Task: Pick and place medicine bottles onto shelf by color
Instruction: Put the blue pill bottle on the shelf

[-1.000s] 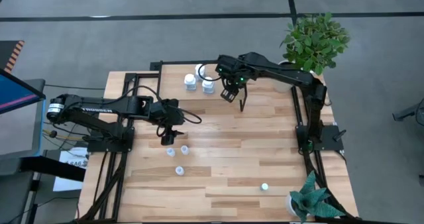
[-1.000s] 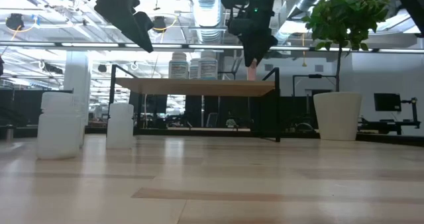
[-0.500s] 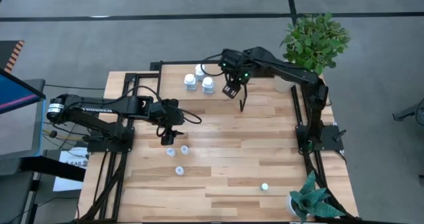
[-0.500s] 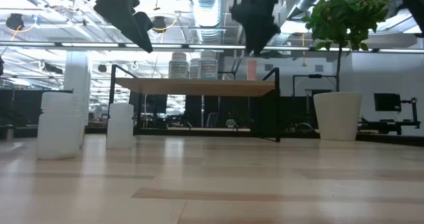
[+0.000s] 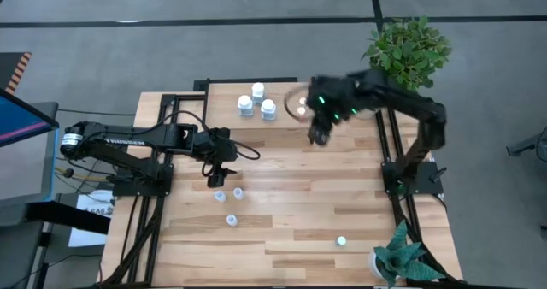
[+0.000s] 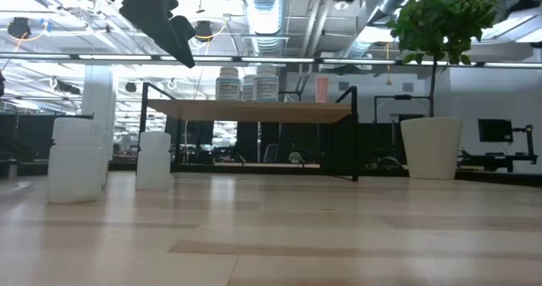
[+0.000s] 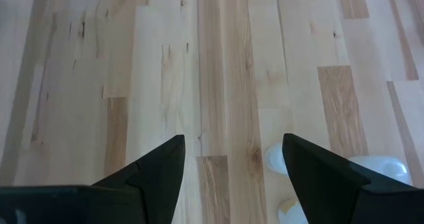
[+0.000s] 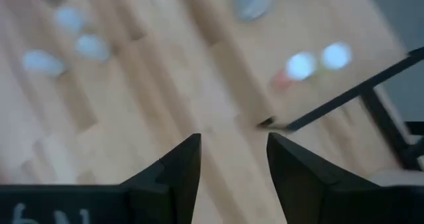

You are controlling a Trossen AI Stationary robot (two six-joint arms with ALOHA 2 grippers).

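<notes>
The shelf stands at the table's far side and carries three white bottles and, to their right, an orange-tinted bottle, all upright on its top. Several small bottles stand on the table, and one more stands near the front. My left gripper hangs open just beyond the small bottles, which show in the left wrist view. My right gripper is open and empty, high above the table just right of the shelf; its wrist view looks down on the shelf's bottles.
A leafy plant in a white pot stands at the far right corner, and a smaller plant at the near right corner. Two bottles show large at the low view's left. Bare planks lie between the arms.
My right gripper has risen from just above the orange-tinted bottle on the shelf and swung toward the table's right and near side. The bottle stays upright on the shelf.
</notes>
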